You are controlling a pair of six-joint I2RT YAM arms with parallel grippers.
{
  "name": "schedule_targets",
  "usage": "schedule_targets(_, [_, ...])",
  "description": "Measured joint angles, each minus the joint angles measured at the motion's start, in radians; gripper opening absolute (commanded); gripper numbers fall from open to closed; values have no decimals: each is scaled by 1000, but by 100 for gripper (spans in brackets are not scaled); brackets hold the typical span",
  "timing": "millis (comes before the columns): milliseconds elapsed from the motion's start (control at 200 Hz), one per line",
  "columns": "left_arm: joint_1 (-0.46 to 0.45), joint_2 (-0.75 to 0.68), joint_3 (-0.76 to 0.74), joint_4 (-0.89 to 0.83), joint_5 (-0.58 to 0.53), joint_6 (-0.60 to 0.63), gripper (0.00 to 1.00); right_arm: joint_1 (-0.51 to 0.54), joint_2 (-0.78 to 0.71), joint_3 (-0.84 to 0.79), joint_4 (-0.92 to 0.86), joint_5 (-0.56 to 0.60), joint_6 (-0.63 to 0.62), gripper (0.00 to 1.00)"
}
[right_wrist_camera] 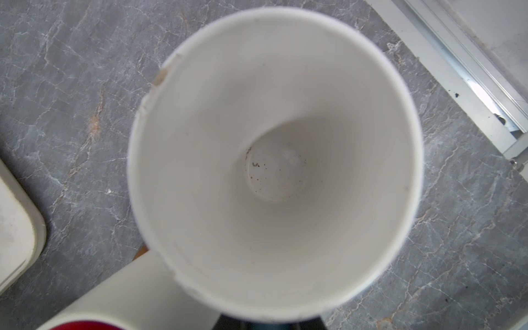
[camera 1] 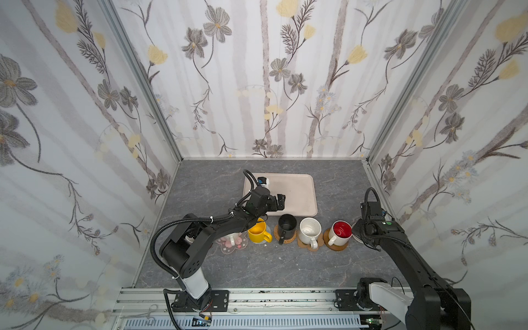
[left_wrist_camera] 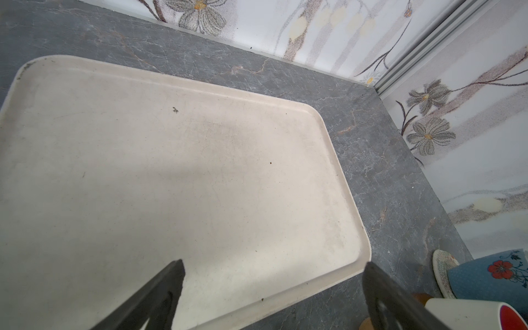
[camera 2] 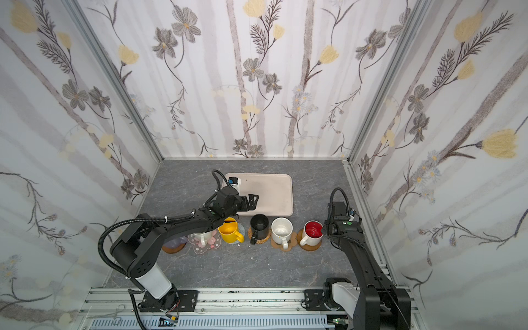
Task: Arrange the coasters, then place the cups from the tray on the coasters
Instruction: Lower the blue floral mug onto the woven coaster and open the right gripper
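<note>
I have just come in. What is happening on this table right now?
The tray is already empty, and the left gripper hangs open above it, holding nothing. The right gripper seems closed on the blue patterned cup at the right end of the row, by the white woven coaster. Other cups, such as the yellow cup and the red-lined cup, stand on coasters before the tray.

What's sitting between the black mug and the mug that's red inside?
A white mug on a brown paw-shaped coaster stands between the black mug and the red-inside mug. Both top views show it.
</note>
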Motion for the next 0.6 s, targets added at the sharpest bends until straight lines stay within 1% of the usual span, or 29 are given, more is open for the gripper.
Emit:
schedule_targets(105, [0, 0, 0, 0, 0, -1, 100, -4, -2, 0, -10, 14, 7, 14])
schedule_targets(285, [0, 0, 0, 0, 3, -3, 100, -9, 14, 0, -10, 21, 18, 30])
schedule_targets(335, [0, 0, 0, 0, 3, -3, 100, -9, 14, -3, -10, 21, 20, 41])
schedule_targets(455, [0, -1, 0, 0, 3, -3, 100, -9, 2, -8, -3, 18, 22, 58])
schedule_targets(485, [0, -1, 0, 0, 3, -3, 100, -9, -2, -8, -3, 18, 22, 63])
schedule_targets(490, [0, -1, 0, 0, 3, -3, 100, -9, -3, -8, -2, 18, 23, 65])
schedule_targets(495, [0, -1, 0, 0, 3, -3, 100, -9, -3, -8, -2, 18, 23, 72])
schedule_targets(500, [0, -1, 0, 0, 3, -3, 100, -9, -4, -8, -2, 18, 23, 85])
schedule_targets(505, [0, -1, 0, 0, 3, -3, 100, -9, -5, -8, -2, 18, 24, 92])
schedule_targets(515, [0, -1, 0, 0, 3, -3, 100, -9, -6, -8, -2, 18, 24, 98])
schedule_targets(530, [0, -1, 0, 0, 3, -3, 100, -9, -9, -8, -3, 18, 24, 99])
schedule_targets(600, [0, -1, 0, 0, 3, -3, 100, -9, -18, -8, -2, 18, 24, 100])
